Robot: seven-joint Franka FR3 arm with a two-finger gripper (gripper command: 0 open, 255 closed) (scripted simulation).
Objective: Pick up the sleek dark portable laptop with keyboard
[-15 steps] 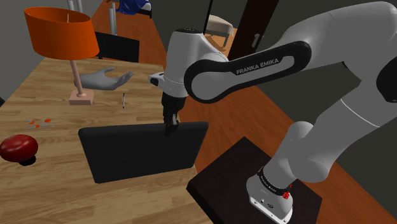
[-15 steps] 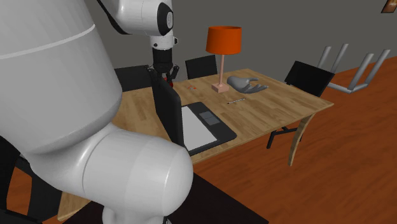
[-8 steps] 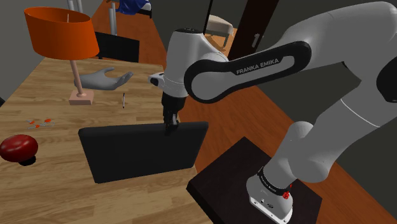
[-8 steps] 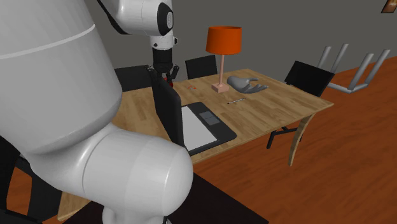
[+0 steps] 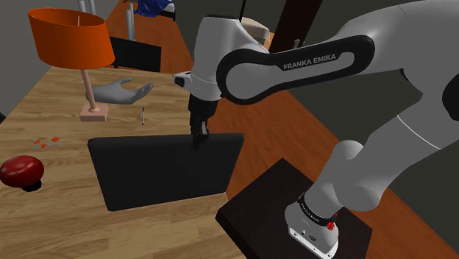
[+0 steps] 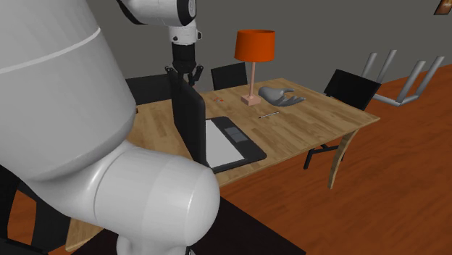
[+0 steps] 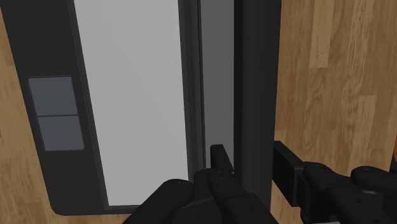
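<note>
Fingers (image 7: pixel 220 160) of the black hand (image 7: pixel 253 164) are drawn in on the top edge of the laptop (image 5: pixel 165 175). One presses on each face of its upright lid, so the hand grips the lid and nothing else. The white arm (image 5: pixel 294 70) has raised the hand slightly, and that edge with it.

The laptop is dark and open, with its lid standing upright and its base (image 6: pixel 233 145) flat. The base shows a pale grey panel (image 7: pixel 133 95) and a darker trackpad (image 7: pixel 57 114) split in two. It sits over the wooden desk (image 5: pixel 59 221), close to the side nearest the stand (image 5: pixel 257 217). I cannot tell whether the base rests on the wood or hangs just above it.

Farther across the desk lies a thin pen (image 5: pixel 142 115). Just past it is a grey glove (image 5: pixel 118 92), palm up. Beside the glove stands a lamp (image 5: pixel 68 38) with an orange shade on a pinkish foot. A rounded red lump (image 5: pixel 20 170) sits at the shoulder view's left, with a few small red specks (image 5: pixel 45 141) near it. Dark chairs (image 6: pixel 229 74) stand along the far side of the desk, on a reddish-brown floor (image 6: pixel 391 188).
</note>
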